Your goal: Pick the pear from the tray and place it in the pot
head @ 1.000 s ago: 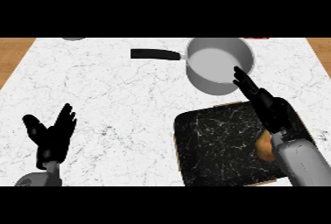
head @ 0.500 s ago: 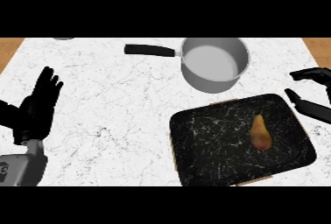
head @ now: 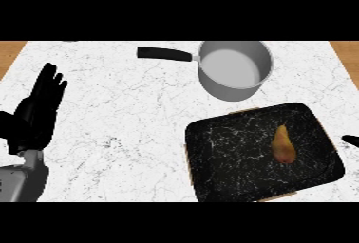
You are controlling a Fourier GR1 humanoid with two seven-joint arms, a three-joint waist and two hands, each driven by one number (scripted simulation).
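The pear (head: 282,144) lies on the dark marbled tray (head: 224,156), right of the tray's middle, its narrow end pointing toward the pot (head: 235,69). The grey pot stands just beyond the tray's far edge, apart from it, with its black handle (head: 165,53) pointing away to the left. Nothing holds the pear. The left hand (head: 36,111) rests well to the left of the tray, fingers straight and relaxed, holding nothing. Only a dark tip of the right hand (head: 351,140) shows just off the tray's right edge; whether its fingers are spread or curled cannot be told. The likely risk: the pear is rounded and tapered, so a grasp closing off-centre could roll it across the tray, and a release short of the pot's rim could land it on the counter (head: 126,109).
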